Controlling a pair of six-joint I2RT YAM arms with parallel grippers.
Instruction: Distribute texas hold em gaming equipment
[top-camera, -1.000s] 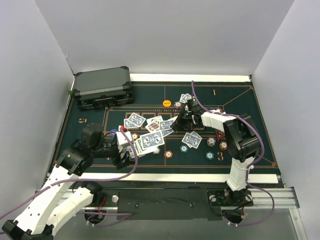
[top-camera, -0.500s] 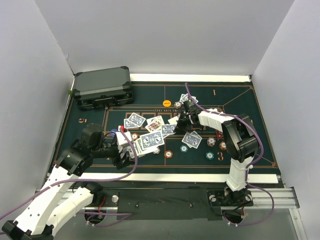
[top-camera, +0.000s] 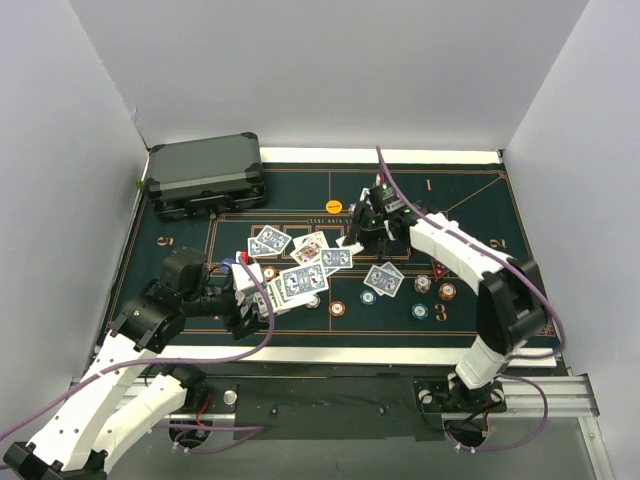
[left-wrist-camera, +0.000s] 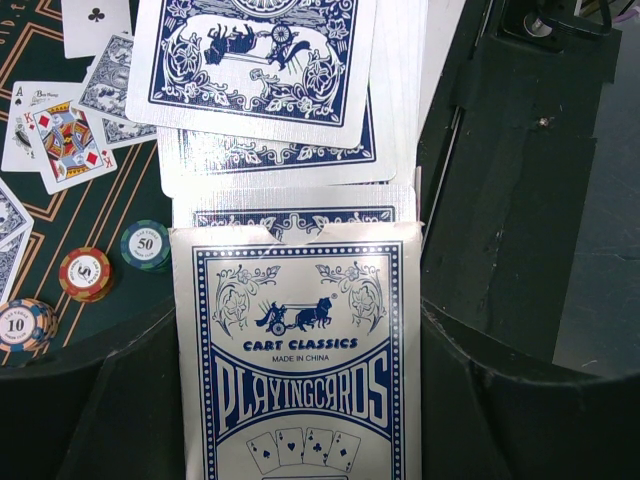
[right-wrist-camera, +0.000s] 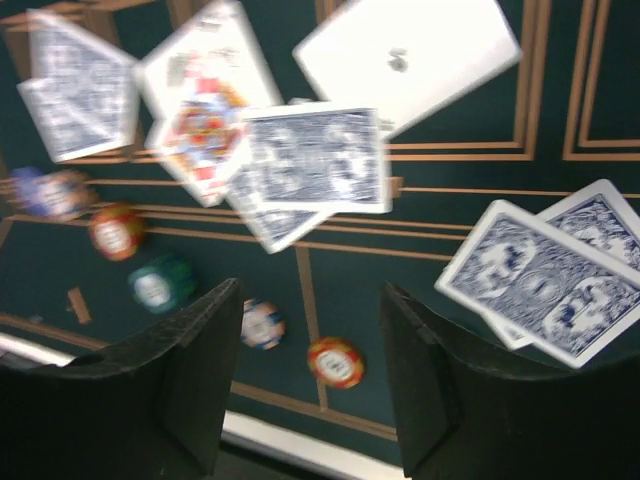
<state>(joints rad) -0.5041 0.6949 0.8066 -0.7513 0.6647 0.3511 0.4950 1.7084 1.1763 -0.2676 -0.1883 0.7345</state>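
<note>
My left gripper (top-camera: 252, 296) (left-wrist-camera: 295, 335) is shut on a blue-and-white playing-card box (left-wrist-camera: 295, 370) near the mat's front left. Blue-backed cards (left-wrist-camera: 262, 60) fan out of the box's open end. My right gripper (top-camera: 362, 225) (right-wrist-camera: 310, 295) hangs open over the mat's middle with nothing between its fingers. A white card (right-wrist-camera: 405, 55) lies just beyond it. Loose cards (top-camera: 312, 248) lie spread mid-mat, and a blue-backed pair (top-camera: 384, 279) (right-wrist-camera: 560, 285) lies to the right. Poker chips (top-camera: 369, 296) (right-wrist-camera: 335, 362) are dotted along the front, and an orange chip (top-camera: 333, 206) lies further back.
A dark grey hard case (top-camera: 205, 175) stands closed at the mat's back left corner. White walls close in the green mat (top-camera: 470, 210) on three sides. A teal chip (left-wrist-camera: 145, 245) and a red chip (left-wrist-camera: 85, 273) lie behind and to the right of the card box.
My right gripper has gone from shut to open, risen a little toward the back, and its elbow has swung right. A white card now lies beside it. The left arm has not moved.
</note>
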